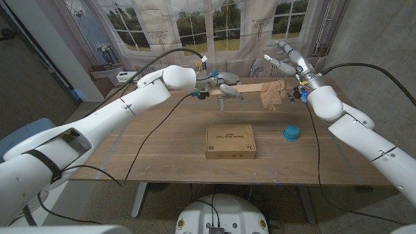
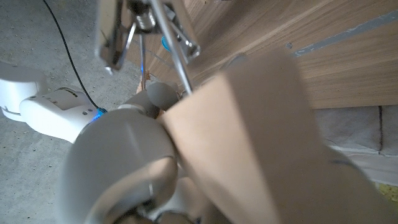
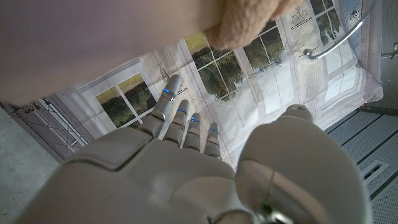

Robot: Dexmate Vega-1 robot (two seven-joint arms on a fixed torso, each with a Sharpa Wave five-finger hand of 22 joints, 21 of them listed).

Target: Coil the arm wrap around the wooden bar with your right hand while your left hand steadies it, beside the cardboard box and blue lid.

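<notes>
Wrap [image 1: 272, 95] left of raised right hand [image 1: 284, 57]

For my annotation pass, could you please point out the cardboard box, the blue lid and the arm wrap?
cardboard box [image 1: 231, 141], head view, middle of its top face.
blue lid [image 1: 290, 133], head view, its top.
arm wrap [image 1: 273, 95], head view, bunched tan fabric on the bar's end.

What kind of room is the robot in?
Probably a robot test room: a wooden table, cables trailing over it, and a backdrop printed with windows and trees. The left hand holds a wooden bar.
</notes>
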